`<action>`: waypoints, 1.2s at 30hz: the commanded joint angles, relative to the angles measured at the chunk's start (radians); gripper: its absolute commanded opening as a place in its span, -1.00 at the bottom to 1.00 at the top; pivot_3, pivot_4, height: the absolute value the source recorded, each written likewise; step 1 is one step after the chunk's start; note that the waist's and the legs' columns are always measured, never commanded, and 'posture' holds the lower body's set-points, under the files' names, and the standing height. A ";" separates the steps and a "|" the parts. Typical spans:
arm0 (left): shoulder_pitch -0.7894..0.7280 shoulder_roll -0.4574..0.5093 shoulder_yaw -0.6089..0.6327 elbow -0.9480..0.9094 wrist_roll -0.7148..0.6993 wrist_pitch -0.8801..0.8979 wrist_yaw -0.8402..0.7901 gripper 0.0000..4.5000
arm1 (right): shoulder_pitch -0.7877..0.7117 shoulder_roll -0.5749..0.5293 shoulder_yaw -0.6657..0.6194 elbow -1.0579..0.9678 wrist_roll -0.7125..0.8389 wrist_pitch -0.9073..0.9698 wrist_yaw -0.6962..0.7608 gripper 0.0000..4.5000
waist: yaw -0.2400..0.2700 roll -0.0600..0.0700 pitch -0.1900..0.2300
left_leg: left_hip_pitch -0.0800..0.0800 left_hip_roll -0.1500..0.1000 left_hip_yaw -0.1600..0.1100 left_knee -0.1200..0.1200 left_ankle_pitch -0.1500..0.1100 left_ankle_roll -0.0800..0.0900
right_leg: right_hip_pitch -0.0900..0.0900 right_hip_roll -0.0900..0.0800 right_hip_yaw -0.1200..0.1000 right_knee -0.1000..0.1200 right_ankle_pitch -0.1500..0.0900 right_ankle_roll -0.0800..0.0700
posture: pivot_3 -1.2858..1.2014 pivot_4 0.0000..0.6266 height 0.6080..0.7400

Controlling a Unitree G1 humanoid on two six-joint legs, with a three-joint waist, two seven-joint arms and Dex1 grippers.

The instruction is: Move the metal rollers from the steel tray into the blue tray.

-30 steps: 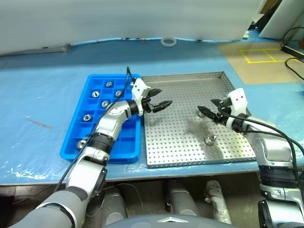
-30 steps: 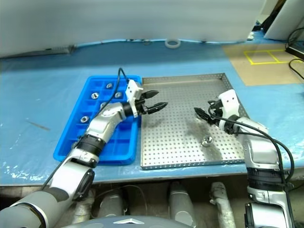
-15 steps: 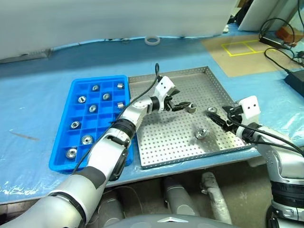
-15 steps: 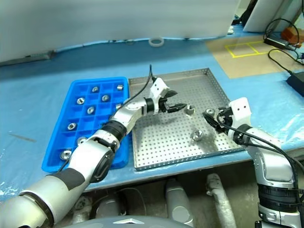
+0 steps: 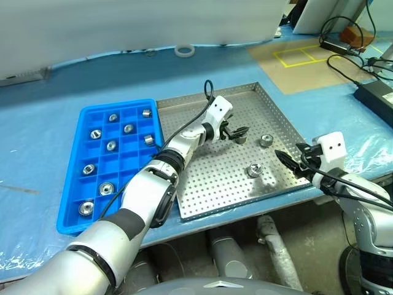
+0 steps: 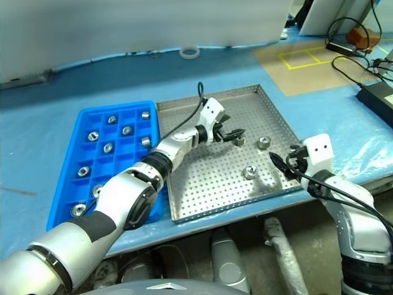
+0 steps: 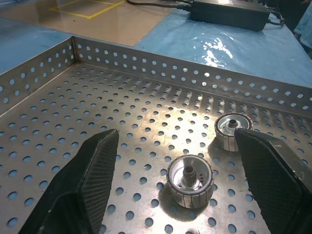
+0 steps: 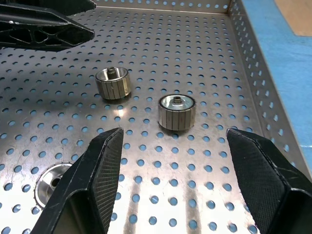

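With the left gripper (image 5: 236, 131) spread wide and empty just short of the nearest of three metal rollers (image 7: 189, 178) in the steel tray (image 5: 202, 195), centre, lower, then clamp squarely.

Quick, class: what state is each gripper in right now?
Left gripper: open, holding nothing, a roller just ahead of its fingers.
Right gripper: open, holding nothing.

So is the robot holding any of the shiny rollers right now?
No. Both grippers are open and empty. The left gripper has a roller just ahead of its fingers on the steel tray but isn't squeezing it; the right gripper holds nothing.
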 commanded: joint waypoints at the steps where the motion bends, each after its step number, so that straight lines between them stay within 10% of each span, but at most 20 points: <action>1: -0.017 -0.014 0.006 0.000 0.022 -0.022 0.009 0.78 | 0.035 -0.004 -0.062 -0.079 0.022 0.013 -0.026 0.59 | -0.014 0.000 0.000 | 0.000 0.000 0.000 0.002 -0.001 0.001 | 0.000 0.000 0.000 0.000 -0.001 0.001 | -0.67 -0.52 1.00; 21: -0.003 -0.038 0.032 0.055 0.123 0.096 0.375 0.78 | 0.095 0.001 -0.058 -0.130 0.034 0.016 -0.082 0.59 | -0.171 0.000 0.000 | -0.013 -0.022 -0.004 0.015 -0.012 0.012 | 0.001 -0.029 -0.009 -0.001 -0.006 0.036 | -0.70 -0.52 1.00; 29: 0.024 -0.027 0.118 0.045 0.062 0.185 0.344 -0.19 | 0.070 0.002 -0.020 -0.111 0.026 0.004 -0.082 0.61 | -0.186 0.000 0.000 | -0.016 -0.028 -0.006 0.016 -0.015 0.017 | 0.002 -0.034 -0.009 -0.001 -0.009 0.041 | -0.67 -0.52 1.00; 36: 0.040 -0.004 0.179 -0.006 -0.013 0.129 0.141 -0.24 | 0.004 0.016 0.023 -0.069 0.042 -0.018 -0.065 0.61 | -0.186 0.000 0.000 | -0.016 -0.031 -0.006 0.016 -0.016 0.019 | 0.003 -0.037 -0.010 -0.001 -0.010 0.042 | -0.61 -0.52 1.00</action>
